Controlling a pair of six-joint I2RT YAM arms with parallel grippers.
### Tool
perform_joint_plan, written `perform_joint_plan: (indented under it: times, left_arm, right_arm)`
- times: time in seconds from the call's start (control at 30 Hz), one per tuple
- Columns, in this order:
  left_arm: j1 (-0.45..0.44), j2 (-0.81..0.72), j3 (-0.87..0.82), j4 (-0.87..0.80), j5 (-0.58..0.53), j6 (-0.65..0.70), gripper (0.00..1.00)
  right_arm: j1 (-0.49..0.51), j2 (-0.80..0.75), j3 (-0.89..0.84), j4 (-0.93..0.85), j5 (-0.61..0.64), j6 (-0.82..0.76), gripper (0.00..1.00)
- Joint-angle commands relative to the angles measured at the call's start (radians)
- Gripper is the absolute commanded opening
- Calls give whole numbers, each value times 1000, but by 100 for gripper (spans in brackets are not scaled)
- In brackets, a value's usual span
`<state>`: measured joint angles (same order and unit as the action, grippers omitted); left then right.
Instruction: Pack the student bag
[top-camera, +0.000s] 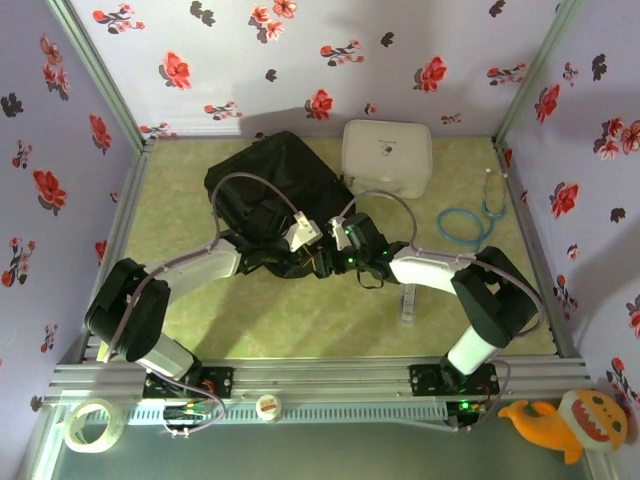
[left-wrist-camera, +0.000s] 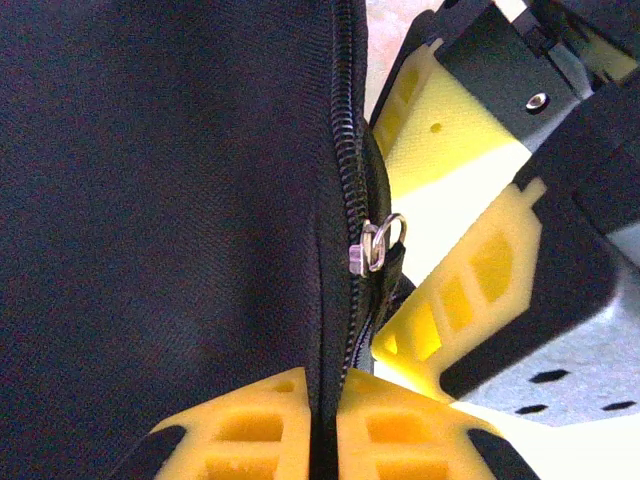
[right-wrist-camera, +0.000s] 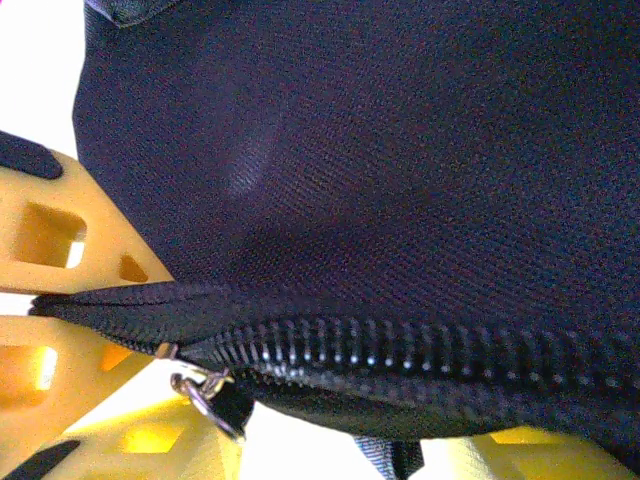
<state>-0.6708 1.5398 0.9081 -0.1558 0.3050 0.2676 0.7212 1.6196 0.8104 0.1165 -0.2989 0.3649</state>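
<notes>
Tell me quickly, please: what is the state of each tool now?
Left tool: closed, pinching the large black fabric backpack.
Right tool: open around the small metal zipper pull.

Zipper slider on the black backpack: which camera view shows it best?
The left wrist view: the zipper slider sits mid-frame, its metal ring clear against the student bag. The right wrist view shows it low at the left, half shadowed. In the top external view it is too small to tell.

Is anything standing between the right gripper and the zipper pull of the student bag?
Nothing visible does. The zipper pull lies at the mouth of the open right gripper. The left gripper pinches the student bag just beside the zipper.
</notes>
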Motion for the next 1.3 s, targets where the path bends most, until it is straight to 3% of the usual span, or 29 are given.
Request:
perform_joint_plan:
  times: [0.0,0.2,0.33,0.43,0.97,1.0,1.13,1.27]
  left_arm:
    - [-1,2,34,-9,77,-7,11]
    - [6,-1,37,-19,77,-2,11]
    - [10,-3,35,-27,77,2,11]
    - [13,-6,37,-37,82,9,10]
    - [16,-2,55,-65,107,18,10]
    - [16,-3,55,-66,107,20,10]
    - [20,-8,54,-67,107,20,10]
    - [29,-16,48,-75,105,24,9]
  right_arm:
    - [7,-22,-7,71,11,-24,51]
    - [9,-61,-60,141,15,-5,53]
    - [9,-124,-138,207,51,9,44]
    - [9,-156,-165,226,51,12,45]
    - [18,-12,-57,242,9,26,52]
    - [18,-6,-45,221,35,32,51]
    - [18,-1,-27,156,120,35,30]
    - [18,-37,-54,142,159,26,20]
